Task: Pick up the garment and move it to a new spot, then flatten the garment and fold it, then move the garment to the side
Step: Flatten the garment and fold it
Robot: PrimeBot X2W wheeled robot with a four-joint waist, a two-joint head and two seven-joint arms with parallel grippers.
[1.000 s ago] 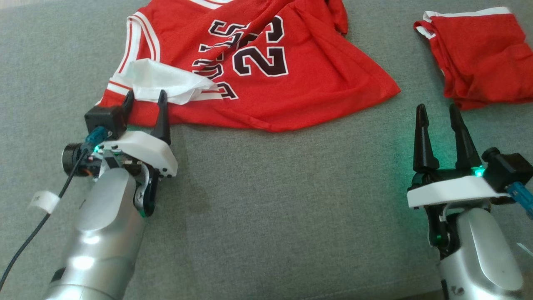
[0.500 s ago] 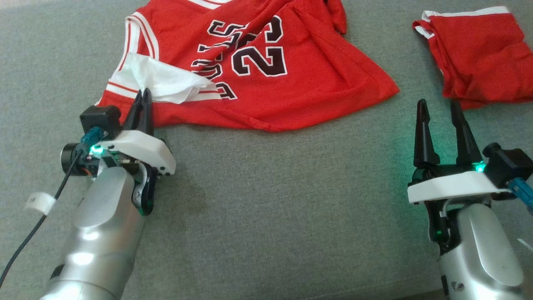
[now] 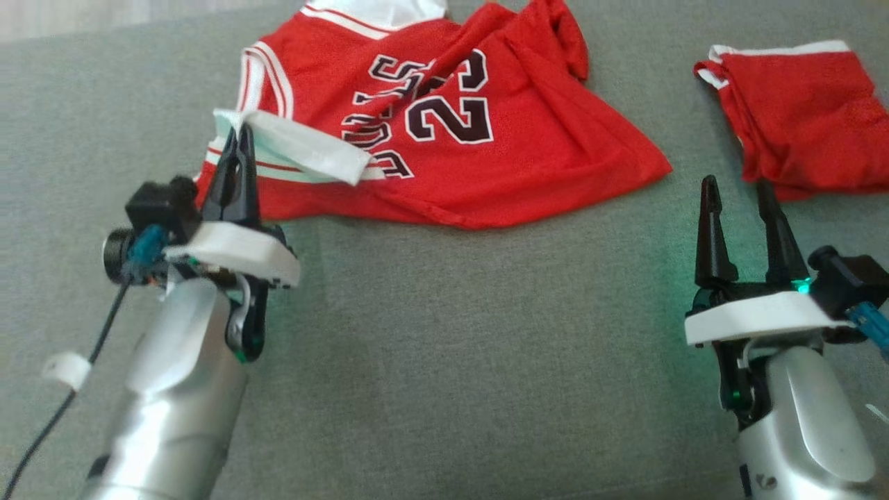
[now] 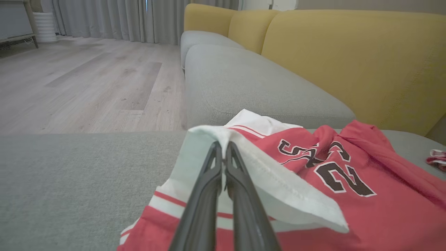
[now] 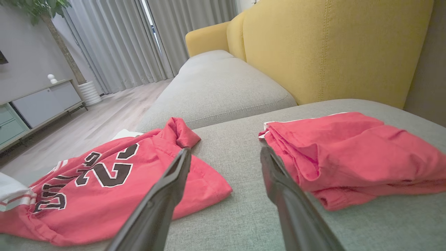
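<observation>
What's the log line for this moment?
phase: pick up | left gripper: shut on jersey, at its white edge | right gripper: open, empty, over cushion | red shorts: apart, at right

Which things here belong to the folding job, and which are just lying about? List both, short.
In the job:
- red number 23 jersey
- left gripper, jaws shut on the jersey's white edge
- right gripper, jaws open, holding nothing
- grey sofa seat under the jersey

Lying about:
- folded red shorts
- yellow backrest
- wooden floor
- grey curtains
</observation>
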